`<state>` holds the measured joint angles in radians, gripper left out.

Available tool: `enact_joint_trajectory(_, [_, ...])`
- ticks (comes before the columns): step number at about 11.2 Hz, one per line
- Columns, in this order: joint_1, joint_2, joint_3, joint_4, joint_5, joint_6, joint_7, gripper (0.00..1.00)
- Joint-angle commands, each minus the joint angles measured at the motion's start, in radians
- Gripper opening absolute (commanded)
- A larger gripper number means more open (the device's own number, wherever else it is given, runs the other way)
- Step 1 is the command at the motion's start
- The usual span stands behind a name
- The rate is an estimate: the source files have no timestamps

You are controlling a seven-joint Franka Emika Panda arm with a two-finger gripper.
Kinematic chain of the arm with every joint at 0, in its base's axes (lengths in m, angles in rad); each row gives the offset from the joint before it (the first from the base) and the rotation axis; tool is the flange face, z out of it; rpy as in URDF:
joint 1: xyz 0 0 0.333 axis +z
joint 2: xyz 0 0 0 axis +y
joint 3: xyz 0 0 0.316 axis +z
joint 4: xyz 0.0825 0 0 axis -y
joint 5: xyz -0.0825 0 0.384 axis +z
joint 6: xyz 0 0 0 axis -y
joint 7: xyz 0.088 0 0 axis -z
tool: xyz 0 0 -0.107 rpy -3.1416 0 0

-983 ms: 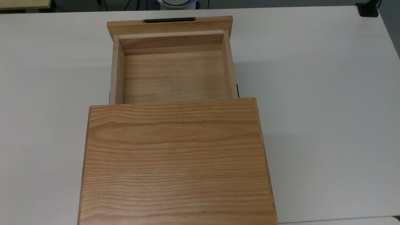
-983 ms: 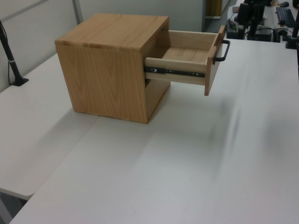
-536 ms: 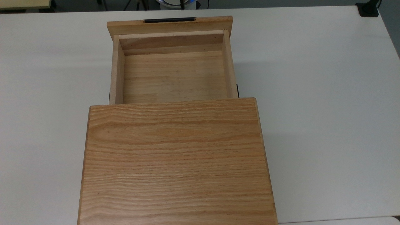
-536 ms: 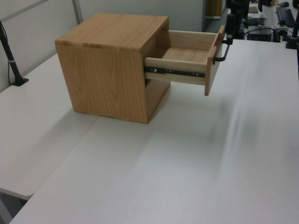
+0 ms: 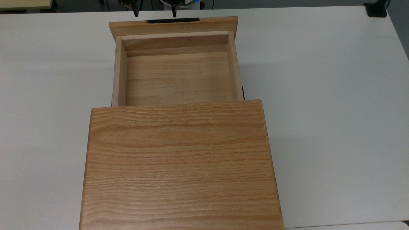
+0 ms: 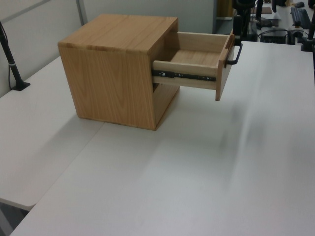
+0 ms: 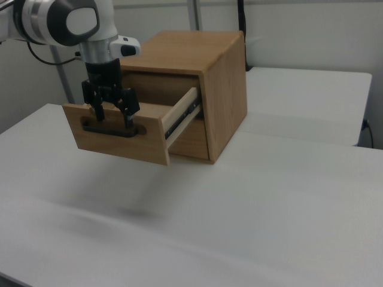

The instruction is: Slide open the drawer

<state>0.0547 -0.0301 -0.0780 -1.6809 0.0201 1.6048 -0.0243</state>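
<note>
Oak everywhere, honestly. Nearest in the top view, the cabinet (image 5: 180,164) is sitting on the white table (image 5: 335,95), and past it the drawer (image 5: 175,75) is sticking well out, looking pretty much fully slid open and empty inside. Farther still, its black bar handle (image 5: 173,20) is running left to right across the front panel. Right beyond that the gripper (image 7: 112,109) is hanging just in front of the handle, fingers spread wide apart and holding nothing. The bar is lying crosswise to the fingers, so I'd guess backing straight off is all that's left.
</note>
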Motion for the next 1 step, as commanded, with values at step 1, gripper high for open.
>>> enact_joint_trajectory(1, [-0.003, -0.01, 0.003, 0.009, -0.038, -0.036, -0.014, 1.0])
